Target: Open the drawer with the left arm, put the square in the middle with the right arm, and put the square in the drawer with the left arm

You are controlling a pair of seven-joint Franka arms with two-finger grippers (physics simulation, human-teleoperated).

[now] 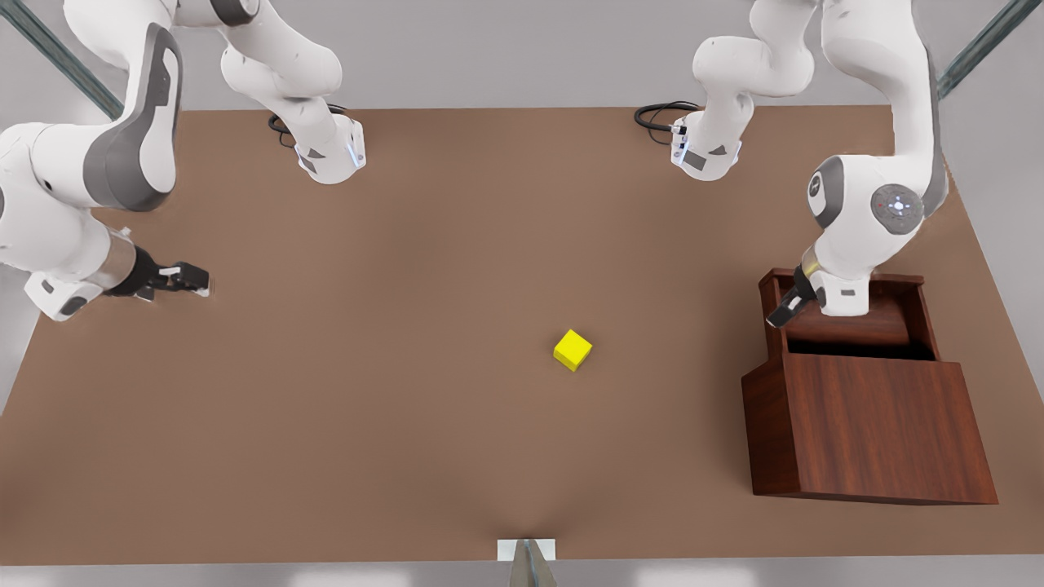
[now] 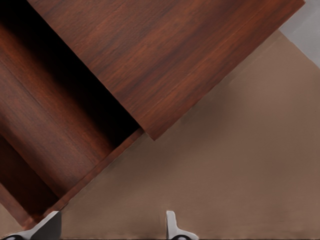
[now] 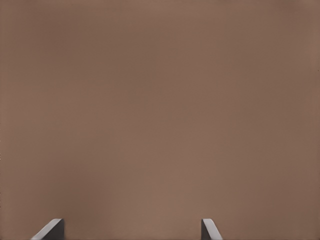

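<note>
**Drawer pulled out, cube on bare table**

Drawer (image 1: pixel 848 326) of the dark wood-grain cabinet (image 1: pixel 864 432) stands open; the visible part of its interior holds nothing. Left gripper (image 1: pixel 781 314) hangs over the drawer's corner, fingers (image 2: pixel 172 225) spread apart, gripping nothing. Yellow cube (image 1: pixel 572 350), matte and sharp-edged, sits on the plain brown tabletop (image 1: pixel 367 391) near centre, well apart from the cabinet. Right gripper (image 1: pixel 186 279) waits at the front view's left, fingers (image 3: pixel 210 230) apart.

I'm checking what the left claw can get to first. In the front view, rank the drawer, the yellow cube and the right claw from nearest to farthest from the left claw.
1. Drawer: pulled open, directly under the left claw, at the front view's right.
2. Cube: on bare table near the middle.
3. Right claw: far across, at the front view's left.
</note>
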